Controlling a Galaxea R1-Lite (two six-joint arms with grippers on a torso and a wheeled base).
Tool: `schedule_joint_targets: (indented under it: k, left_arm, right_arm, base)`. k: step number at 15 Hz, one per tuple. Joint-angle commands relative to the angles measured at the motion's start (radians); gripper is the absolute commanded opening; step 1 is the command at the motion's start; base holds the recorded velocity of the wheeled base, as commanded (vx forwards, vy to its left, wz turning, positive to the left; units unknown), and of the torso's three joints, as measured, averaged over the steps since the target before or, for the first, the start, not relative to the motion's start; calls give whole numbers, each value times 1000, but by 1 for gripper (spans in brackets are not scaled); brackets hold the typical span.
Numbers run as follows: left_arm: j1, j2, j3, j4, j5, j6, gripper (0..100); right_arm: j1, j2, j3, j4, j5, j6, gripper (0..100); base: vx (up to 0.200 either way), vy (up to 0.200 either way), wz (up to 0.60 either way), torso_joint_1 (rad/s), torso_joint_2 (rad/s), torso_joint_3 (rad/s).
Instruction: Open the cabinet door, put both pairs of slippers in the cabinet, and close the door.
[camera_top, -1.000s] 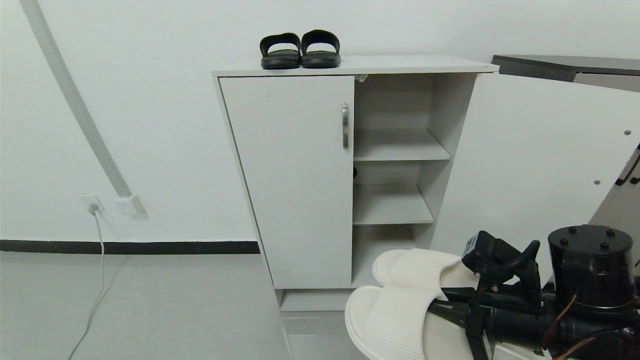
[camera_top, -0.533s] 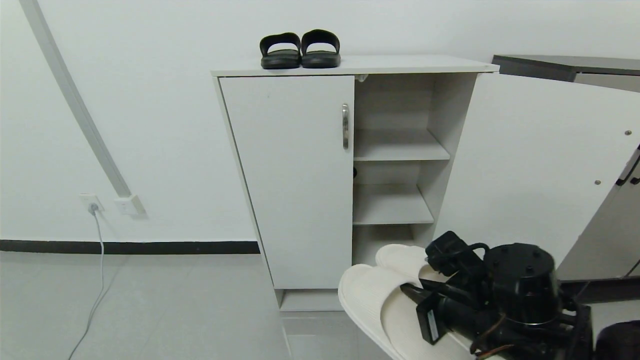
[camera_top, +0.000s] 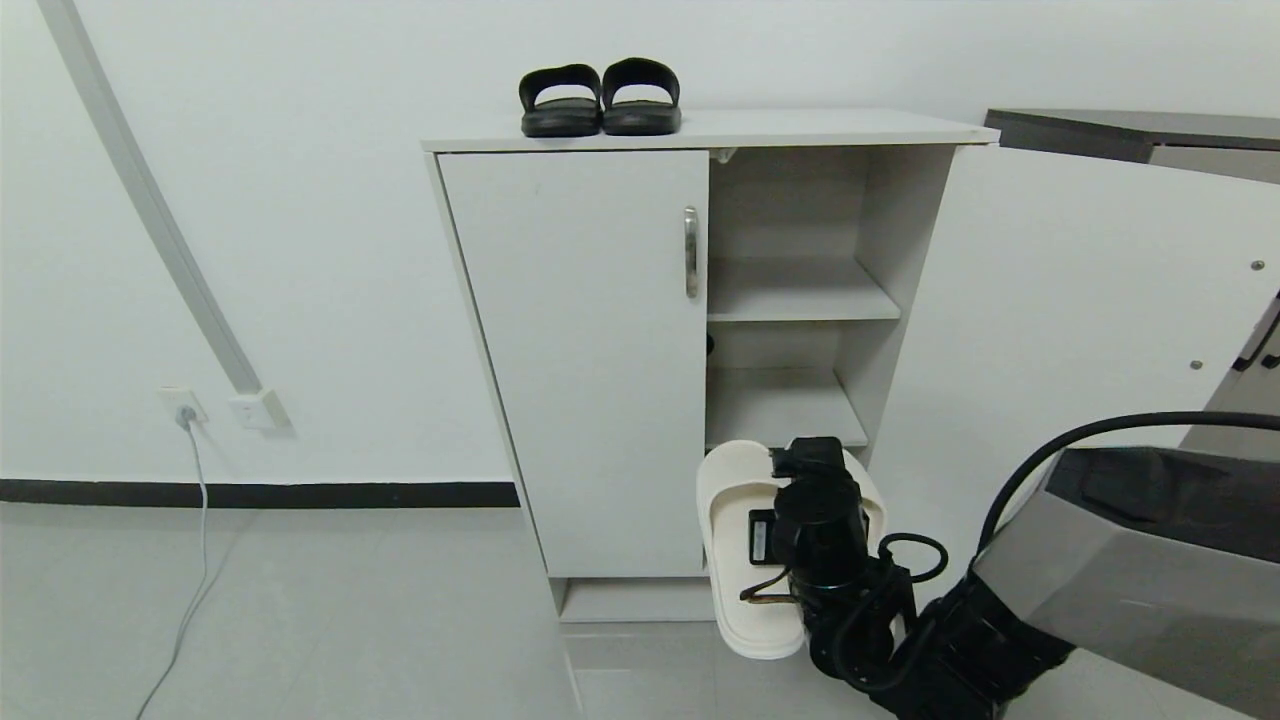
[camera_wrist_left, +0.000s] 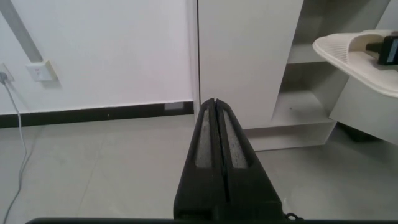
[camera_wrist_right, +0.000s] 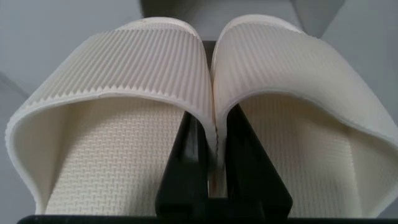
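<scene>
Two white slippers (camera_top: 733, 540) are riding as one bundle in the right gripper (camera_wrist_right: 214, 152), whose fingers are pinching the pair's inner side walls together between them; over the last second this arm has been swinging in from the lower right corner of the head view, turning the toes from pointing sideways to pointing into the cabinet (camera_top: 580, 350), and the pair is now hanging just in front of the bottom compartment (camera_wrist_left: 298, 109), below the middle shelf (camera_top: 780, 405); whether the toes are already crossing the front edge, I cannot tell. Meanwhile the right-hand door (camera_top: 1080, 320) is standing wide open and the left-hand door is staying closed, so the opening step is looking done and the first placing is getting under way; the soles are sitting above the compartment floor, so lowering is probably still needed before release. Up on top of the cabinet the black slippers (camera_top: 600, 97) are waiting side by side, untouched. Off to the side, the left gripper (camera_wrist_left: 215, 112) is hovering over the floor in front of the cabinet with its fingers pressed together on nothing.
</scene>
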Motion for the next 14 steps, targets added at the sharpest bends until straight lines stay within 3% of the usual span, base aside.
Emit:
schedule_joint_targets:
  k: [1,5,9,14]
  left_arm:
    - [0,3,0,0,1,0,0]
    - [0,3,0,0,1,1,0]
    - [0,3,-2,0,1,0,0]
    - [0,2,0,0,1,0,0]
  right_arm:
    - [-7,53,-41,5,-18,1,0]
    - [-27,51,-41,5,-25,1,0]
    - [-32,62,-41,4,-25,1,0]
    - [-41,102,-53,4,-26,-6,0]
  base:
    - [0,0,0,0,0,0]
    - [0,0,0,0,0,0]
    - [0,-200,0,4,1,1]
    - [0,0,0,0,0,0]
